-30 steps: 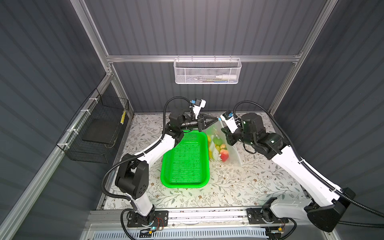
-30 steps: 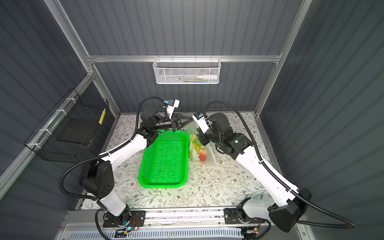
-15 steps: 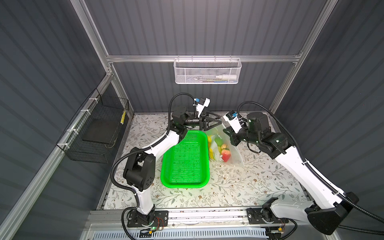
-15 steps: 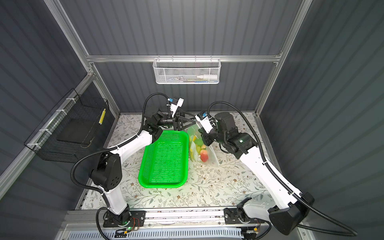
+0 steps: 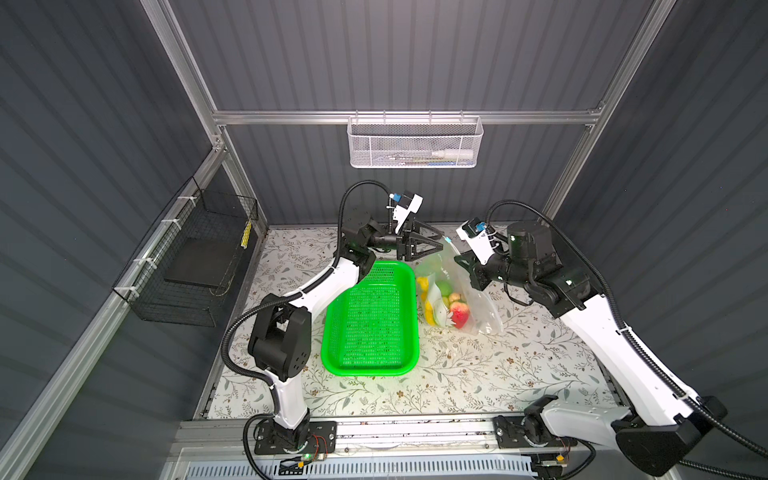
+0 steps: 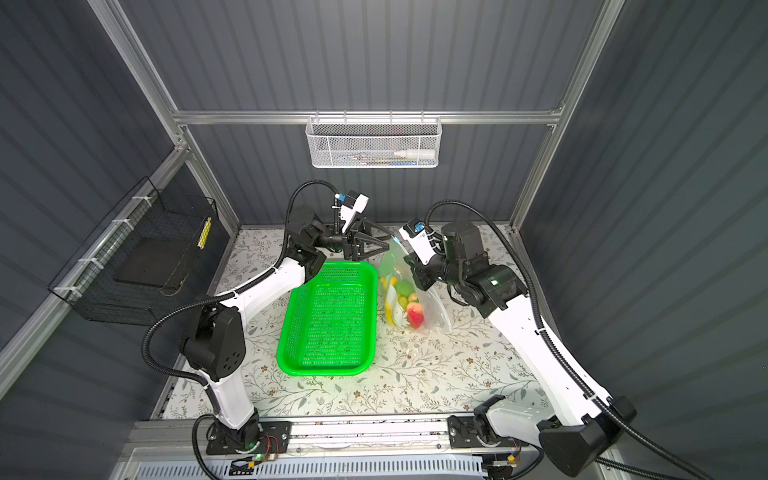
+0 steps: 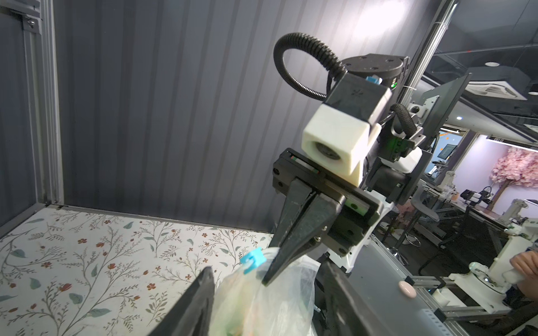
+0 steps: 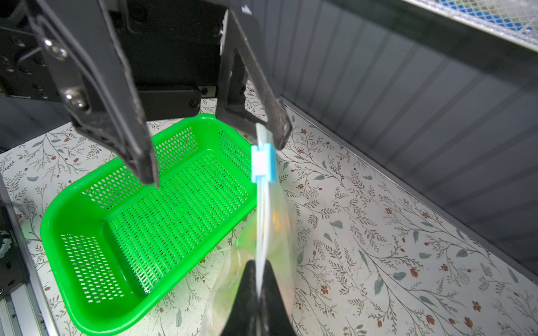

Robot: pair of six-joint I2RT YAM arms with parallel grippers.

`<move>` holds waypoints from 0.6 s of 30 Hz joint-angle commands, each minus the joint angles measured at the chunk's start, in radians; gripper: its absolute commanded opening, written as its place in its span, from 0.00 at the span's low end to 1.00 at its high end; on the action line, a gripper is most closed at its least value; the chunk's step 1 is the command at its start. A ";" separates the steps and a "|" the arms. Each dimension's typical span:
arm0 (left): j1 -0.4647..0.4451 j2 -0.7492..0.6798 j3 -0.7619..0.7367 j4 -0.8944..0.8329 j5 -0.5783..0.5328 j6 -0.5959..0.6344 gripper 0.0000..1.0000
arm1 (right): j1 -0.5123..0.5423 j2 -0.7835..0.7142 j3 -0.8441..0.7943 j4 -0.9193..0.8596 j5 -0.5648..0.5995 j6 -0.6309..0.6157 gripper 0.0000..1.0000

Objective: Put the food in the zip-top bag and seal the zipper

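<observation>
While the right gripper (image 7: pixel 266 280) is clenched on the zipper (image 8: pixel 263 221), pinching that clear strip edge-on between its dark fingertips, the left gripper (image 8: pixel 215 161) stands released, its jaws spread wide to either side of the light-blue slider (image 8: pixel 263 164). One left finger ends just beside the tip of the strip past the slider; whether it touches cannot be told. Both grippers meet high over the tabletop, well out from the ribbed back wall (image 5: pixel 415 199), so room behind them is open. Open floral tabletop (image 5: pixel 478 374) lies to the bag's right and across the whole front toward the base rail. The zip-top bag (image 5: pixel 478 307) hangs from the right gripper's pinch with its mouth edge raised and its lower part slumped on the tabletop. Its left side lies just beside the right long rim of the green perforated basket (image 5: pixel 368 371), and contact there is unclear. Through the crinkled clear plastic the food shows gathered low in the bag: a red fruit (image 5: pixel 459 313), a green ball (image 5: pixel 444 286) and yellow pieces (image 5: pixel 423 284) against a white label. The strip runs straight and taut from slider to pinch; whether it is pressed shut along that run cannot be told.
</observation>
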 commanded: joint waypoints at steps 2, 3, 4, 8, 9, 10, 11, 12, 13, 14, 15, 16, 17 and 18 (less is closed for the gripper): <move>-0.014 0.043 0.031 0.035 0.014 -0.013 0.70 | -0.004 -0.026 0.038 0.013 -0.046 -0.007 0.00; -0.015 0.047 0.035 0.037 0.008 -0.013 0.71 | -0.003 -0.027 0.039 0.011 -0.055 -0.006 0.00; -0.015 0.050 0.037 0.039 0.002 -0.013 0.73 | -0.004 -0.031 0.040 0.008 -0.062 -0.005 0.00; -0.015 0.052 0.046 0.042 -0.006 -0.002 0.74 | -0.003 -0.040 0.033 0.009 -0.082 0.004 0.00; -0.016 0.052 0.047 0.043 -0.003 -0.003 0.73 | -0.004 -0.043 0.028 0.012 -0.075 0.003 0.00; -0.019 0.052 0.047 0.044 0.000 -0.004 0.69 | -0.003 -0.044 0.025 0.016 -0.064 0.003 0.00; -0.022 0.052 0.047 0.046 0.005 -0.008 0.67 | -0.004 -0.043 0.023 0.018 -0.055 0.004 0.00; -0.029 0.051 0.044 0.052 0.011 -0.016 0.63 | -0.005 -0.041 0.023 0.021 -0.049 0.005 0.00; -0.036 0.051 0.042 0.058 0.015 -0.022 0.57 | -0.006 -0.038 0.023 0.024 -0.040 0.008 0.00; -0.040 0.050 0.039 0.064 0.021 -0.029 0.53 | -0.005 -0.035 0.023 0.026 -0.033 0.011 0.00; -0.045 0.048 0.035 0.074 0.023 -0.041 0.49 | -0.006 -0.032 0.025 0.028 -0.026 0.011 0.00; -0.047 0.049 0.031 0.097 0.027 -0.060 0.43 | -0.006 -0.025 0.027 0.028 -0.021 0.013 0.00; -0.048 0.050 0.028 0.122 0.030 -0.080 0.39 | -0.007 -0.022 0.027 0.028 -0.018 0.014 0.00; -0.050 0.053 0.027 0.154 0.035 -0.112 0.31 | -0.006 -0.018 0.028 0.030 -0.019 0.015 0.00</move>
